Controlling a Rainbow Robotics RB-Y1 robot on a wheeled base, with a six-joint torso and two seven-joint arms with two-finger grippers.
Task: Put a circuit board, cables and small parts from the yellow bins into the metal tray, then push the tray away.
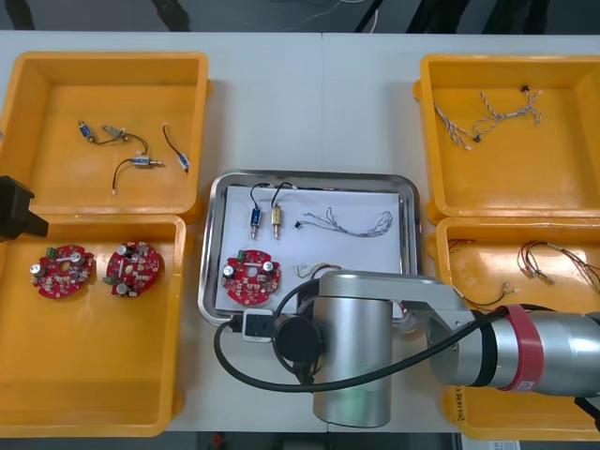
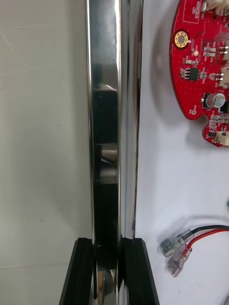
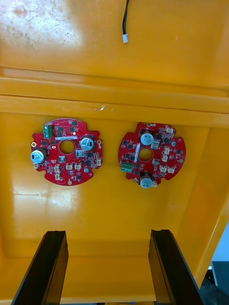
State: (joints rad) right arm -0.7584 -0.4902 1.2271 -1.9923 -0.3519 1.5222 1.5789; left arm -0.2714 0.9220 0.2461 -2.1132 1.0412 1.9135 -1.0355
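The metal tray (image 1: 309, 175) lies at the table's middle, white inside. It holds a red circuit board (image 1: 250, 276), two small metal parts (image 1: 265, 218), a twisted blue and white cable (image 1: 352, 223) and a red and black cable (image 2: 191, 240). My right gripper (image 2: 107, 243) is shut on the tray's near rim (image 2: 107, 95), one finger on each side of it, and the circuit board (image 2: 202, 71) lies just inside. My left gripper (image 3: 109, 233) hangs open above two circuit boards (image 3: 67, 151) (image 3: 151, 155) in the near left yellow bin (image 1: 84, 394).
The far left bin (image 1: 103, 75) holds small metal parts with black cables (image 1: 131, 150). Blue and white cables (image 1: 487, 117) lie in the far right bin, red and yellow cables (image 1: 553, 262) in the near right bin. My right arm (image 1: 352, 347) covers the tray's near edge.
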